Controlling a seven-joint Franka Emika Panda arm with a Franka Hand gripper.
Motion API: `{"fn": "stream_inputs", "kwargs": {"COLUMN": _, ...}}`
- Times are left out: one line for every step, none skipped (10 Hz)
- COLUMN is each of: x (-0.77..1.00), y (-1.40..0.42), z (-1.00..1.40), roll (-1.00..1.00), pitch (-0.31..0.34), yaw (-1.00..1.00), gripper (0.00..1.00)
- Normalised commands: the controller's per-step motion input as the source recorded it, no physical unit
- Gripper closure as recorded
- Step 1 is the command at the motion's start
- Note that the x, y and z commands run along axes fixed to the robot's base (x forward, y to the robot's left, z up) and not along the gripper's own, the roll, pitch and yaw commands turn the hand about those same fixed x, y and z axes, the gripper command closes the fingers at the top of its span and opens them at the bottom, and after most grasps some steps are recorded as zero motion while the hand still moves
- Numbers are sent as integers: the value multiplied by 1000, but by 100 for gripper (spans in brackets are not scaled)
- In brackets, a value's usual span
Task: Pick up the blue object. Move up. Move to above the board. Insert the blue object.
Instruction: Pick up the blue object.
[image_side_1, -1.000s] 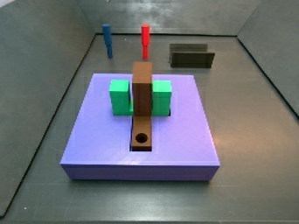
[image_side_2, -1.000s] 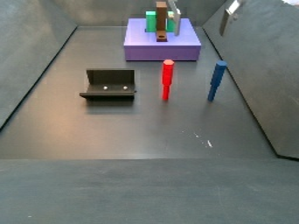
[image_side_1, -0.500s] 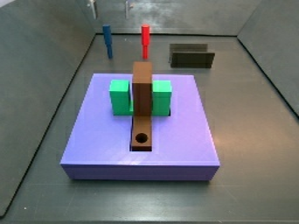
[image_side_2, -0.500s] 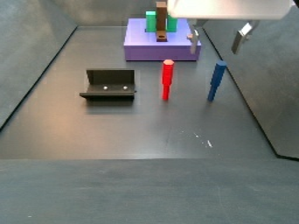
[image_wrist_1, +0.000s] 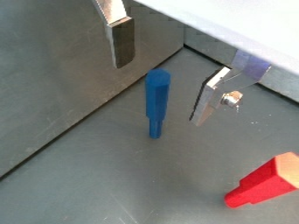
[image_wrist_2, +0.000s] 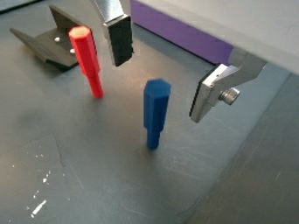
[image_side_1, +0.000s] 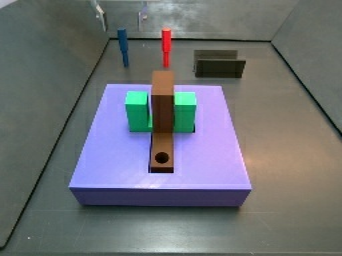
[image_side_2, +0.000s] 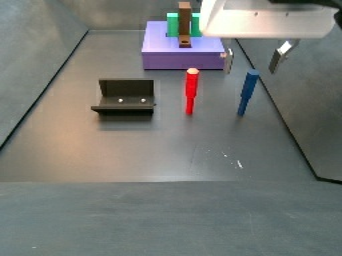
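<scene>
The blue object (image_wrist_2: 155, 112) is bright blue all over. The red peg (image_wrist_2: 86, 59) next to it is bright red. The gripper (image_wrist_2: 163, 67) above the blue peg has shiny silver fingers (image_wrist_2: 214, 90) with dark pads. The board (image_side_1: 162, 148) is soft purple. It carries two green blocks (image_side_1: 138, 110) and a brown strip (image_side_1: 163, 119) with a black round hole. The fixture (image_side_2: 124, 96) is dark olive. The floor (image_side_2: 160, 150) is plain dark grey.

hand (image_wrist_2: 163, 74): white body | 2 flat silver fingers (image_wrist_2: 118, 39) | dark pads
</scene>
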Motion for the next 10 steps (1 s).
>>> {"fn": "stream_inputs", "kwargs": {"x": -86, "y": 20, "z": -234, "roll": 0, "pitch": -14, "yaw": 0, "gripper": 0}}
{"fn": "stream_inputs", "kwargs": {"x": -100, "y": 51, "z": -251, "roll": 0, "pitch": -11, "yaw": -11, "gripper": 0}}
{"fn": "stream_inputs", "kwargs": {"x": -80, "y": 86, "z": -286, "roll": 0, "pitch": -7, "yaw": -9, "gripper": 0}}
{"fn": "stream_inputs", "kwargs": {"x": -69, "y": 111, "z": -320, "roll": 7, "pitch": 0, "yaw": 0, "gripper": 0}}
{"fn": "stream_inputs", "kwargs": {"x": -57, "y": 120, "z": -317, "roll": 33, "pitch": 0, "yaw": 0, "gripper": 0}}
{"fn": "stream_inputs", "kwargs": {"x": -109, "y": 149, "z": -303, "roll": 114, "pitch": 0, "yaw": 0, "gripper": 0}}
{"fn": "stream_inputs", "kwargs": {"x": -60, "y": 63, "z": -243, "roll": 196, "pitch": 0, "yaw": 0, "gripper": 0}}
{"fn": "stream_inputs", "kwargs": {"x": -26, "y": 0, "z": -131, "roll": 144, "pitch": 0, "yaw": 0, "gripper": 0}}
{"fn": "stream_inputs", "kwargs": {"x": 0, "y": -43, "z": 0, "roll": 100, "pitch": 29, "yaw": 0, "gripper": 0}}
{"fn": "stream_inputs", "kwargs": {"x": 0, "y": -29, "z": 0, "roll": 56, "pitch": 43, "yaw": 0, "gripper": 0}}
